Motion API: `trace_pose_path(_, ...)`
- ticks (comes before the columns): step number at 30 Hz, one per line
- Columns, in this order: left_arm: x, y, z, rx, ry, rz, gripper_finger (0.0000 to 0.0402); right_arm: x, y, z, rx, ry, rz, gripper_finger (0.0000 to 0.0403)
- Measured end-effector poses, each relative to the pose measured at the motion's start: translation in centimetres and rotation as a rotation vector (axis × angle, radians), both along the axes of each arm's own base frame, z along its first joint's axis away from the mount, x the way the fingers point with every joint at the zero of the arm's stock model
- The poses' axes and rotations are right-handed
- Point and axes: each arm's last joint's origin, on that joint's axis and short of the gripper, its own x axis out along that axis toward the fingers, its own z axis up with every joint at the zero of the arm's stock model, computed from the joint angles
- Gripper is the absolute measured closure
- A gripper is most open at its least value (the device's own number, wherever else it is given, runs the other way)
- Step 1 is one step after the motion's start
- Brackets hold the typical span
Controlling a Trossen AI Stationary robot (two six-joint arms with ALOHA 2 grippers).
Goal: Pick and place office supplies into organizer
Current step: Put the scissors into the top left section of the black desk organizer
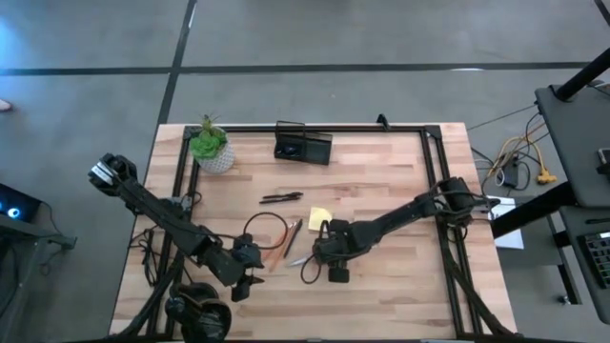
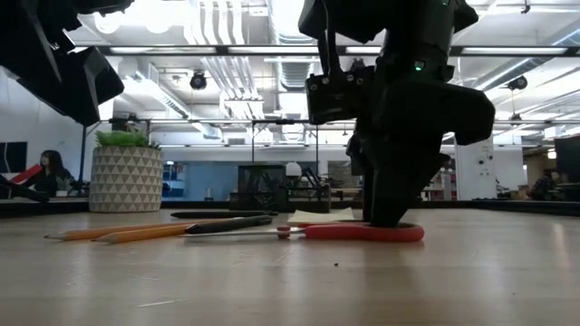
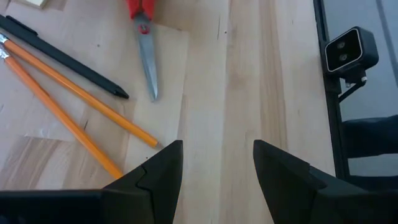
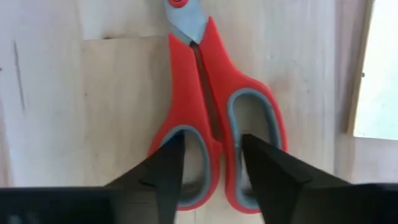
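The red-handled scissors [image 4: 211, 81] lie flat on the table, blades toward the pencils [image 1: 307, 259] [image 2: 362, 233]. My right gripper [image 4: 212, 140] [image 1: 334, 255] is open and points down over their handles, one fingertip at each finger loop. My left gripper [image 3: 217, 146] [image 1: 246, 276] is open above bare wood, just short of the tips of two orange pencils [image 3: 74, 93]. A black pen [image 3: 62, 59] lies beside the pencils. The yellow sticky-note pad [image 1: 319, 218] lies just beyond the scissors. The black organizer [image 1: 303, 144] stands at the far edge. My right gripper comes at the scissors' handles from above, pointing down. One finger [image 4: 168, 168] stands over the left loop [image 4: 186, 140], the other finger [image 4: 267, 168] over the right loop [image 4: 249, 112], with the inner bars between them. Whether the fingers touch the handles I cannot tell.
A potted green plant [image 1: 212, 150] stands at the far left, beside the organizer. Two more black pens [image 1: 281, 198] lie mid-table, and a thin dark loop of my left arm's cable shows near the pencils. A small camera [image 3: 350, 51] sits at the near table edge. A person [image 2: 45, 172] sits in the room beyond.
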Motion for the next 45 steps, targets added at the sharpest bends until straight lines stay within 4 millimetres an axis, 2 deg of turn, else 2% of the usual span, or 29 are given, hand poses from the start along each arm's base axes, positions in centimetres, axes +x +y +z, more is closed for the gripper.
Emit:
trace_pose_path(4, 0.0, 0.0, 0.0, -0.002, 0.0, 0.002, 0.0222, 0.0, -0.1, 0.3, -0.023, -0.016, -0.005, 0.0333)
trace_pose_path(8, 0.0, 0.0, 0.0, -0.002, 0.001, 0.002, 0.0222, -0.2, -0.3, 1.5, -0.035, -0.046, -0.028, 0.034)
trace_pose_path(11, 0.0, 0.0, 0.0, -0.016, 0.003, 0.019, 0.0222, -1.1, -0.8, 2.8, -0.099, -0.039, -0.069, 0.034)
trace_pose_path(15, 0.0, 0.0, 0.1, -0.018, -0.002, 0.03, 0.0222, -2.7, -1.8, 6.7, -0.23, -0.019, -0.105, 0.034)
trace_pose_path(20, 0.3, 0.1, 0.5, 0.006, -0.04, 0.069, 0.0222, -4.7, -2.8, 12.0, -0.509, 0.02, 0.011, 0.034)
trace_pose_path(22, 0.3, 0.1, 0.7, 0.014, -0.053, 0.092, 0.0222, -4.9, -4.2, 14.2, -0.594, 0.027, 0.033, 0.034)
trace_pose_path(24, 0.4, 0.1, 1.0, 0.0, -0.066, 0.131, 0.0222, -4.8, -6.1, 15.2, -0.643, 0.084, 0.062, 0.034)
trace_pose_path(27, 0.8, 0.1, 2.3, -0.071, -0.11, 0.229, 0.0222, -3.8, -9.2, 15.7, -0.738, 0.184, 0.147, 0.034)
trace_pose_path(30, 0.9, 0.2, 4.6, -0.114, -0.217, 0.302, 0.0222, -2.6, -12.7, 16.6, -0.849, 0.281, 0.223, 0.034)
trace_pose_path(38, -0.5, 2.2, 8.1, -0.041, -0.455, 0.56, 0.0222, 0.1, -21.8, 17.8, -0.949, 0.498, 0.265, 0.034)
trace_pose_path(41, -1.2, 3.0, 9.1, -0.018, -0.519, 0.634, 0.0222, 1.3, -24.3, 18.0, -0.975, 0.55, 0.27, 0.034)
trace_pose_path(45, -1.8, 3.5, 10.1, -0.007, -0.55, 0.627, 0.0222, 3.0, -26.2, 18.8, -0.998, 0.564, 0.297, 0.034)
